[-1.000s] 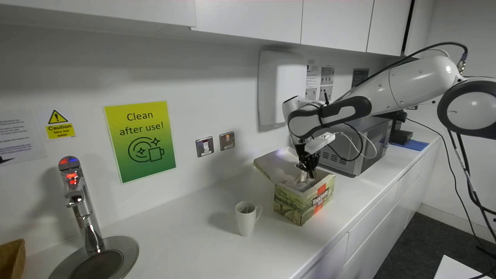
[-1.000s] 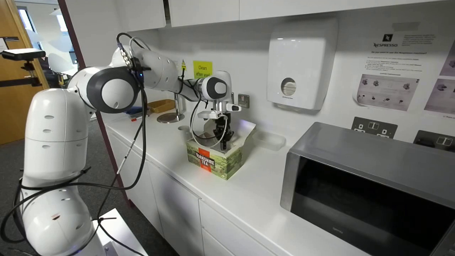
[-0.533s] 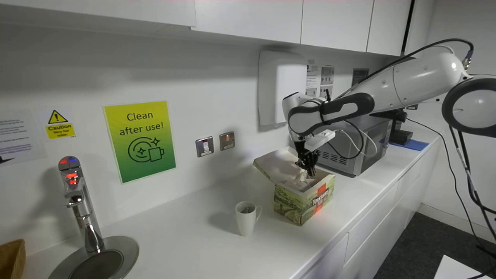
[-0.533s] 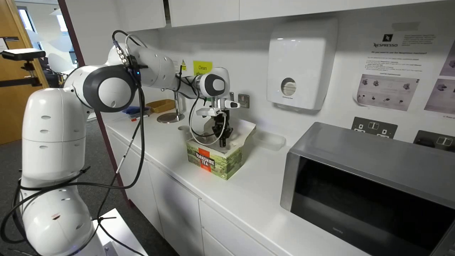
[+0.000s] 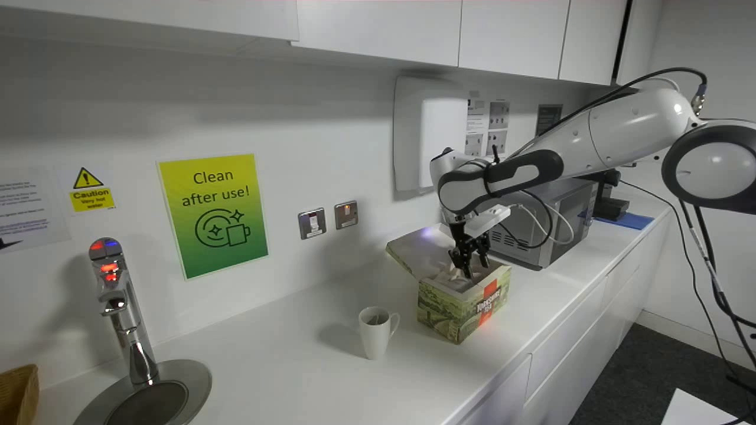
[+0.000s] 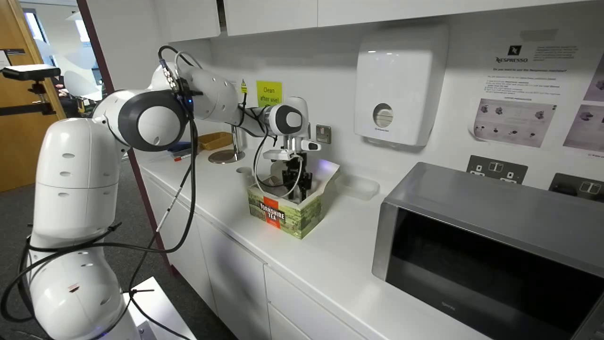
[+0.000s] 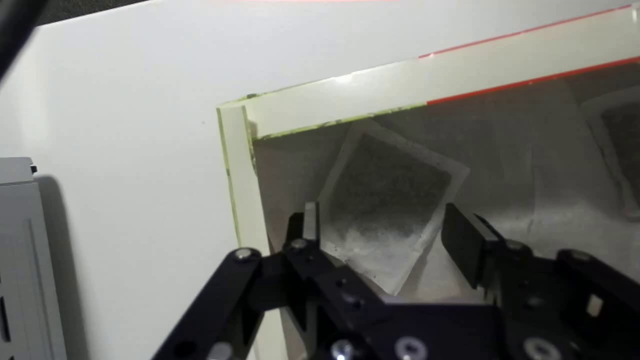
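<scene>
Tea bags (image 7: 390, 185): two seen in one box (image 6: 295, 218); gripper (image 7: 381, 222) spread.

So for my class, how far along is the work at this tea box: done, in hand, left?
Done: the Yorkshire Tea box is open, its lid tilted back.
In hand: the gripper is open, its jaws either side of a tea bag in the wrist view.
Left, probably: gripping the tea bag; nothing looks held. What the white mug holds, if anything, is unclear.
</scene>
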Robot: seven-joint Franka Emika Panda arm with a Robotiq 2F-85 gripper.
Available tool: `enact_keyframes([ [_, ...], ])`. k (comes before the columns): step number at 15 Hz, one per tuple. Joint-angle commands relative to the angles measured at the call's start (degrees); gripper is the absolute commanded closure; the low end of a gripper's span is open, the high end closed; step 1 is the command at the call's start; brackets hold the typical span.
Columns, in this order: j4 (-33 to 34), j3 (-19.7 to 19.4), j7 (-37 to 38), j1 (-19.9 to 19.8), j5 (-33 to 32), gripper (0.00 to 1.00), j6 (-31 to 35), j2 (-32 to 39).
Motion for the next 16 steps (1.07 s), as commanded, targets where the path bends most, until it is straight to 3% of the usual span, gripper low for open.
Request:
enact_keyframes([
  [1, 0.25, -0.29, -0.38, -0.38, 0.72, 0.05, 0.28, 0.9],
  [3, 0.34, -0.36, -0.3, -0.27, 0.63, 0.08, 0.24, 1.52],
  [7, 0.42, -0.41, -0.37, -0.27, 0.62, 0.25, 0.17, 2.06],
  [11, 0.2, -0.46, -0.38, -0.35, 0.71, 0.25, 0.31, 2.03],
  [12, 0.1, -0.47, -0.37, -0.37, 0.72, 0.46, 0.42, 1.95],
  [13, 0.04, -0.48, -0.39, -0.4, 0.76, 0.48, 0.49, 1.89],
  [16, -0.05, -0.49, -0.37, -0.44, 0.84, 0.71, 0.58, 1.7],
])
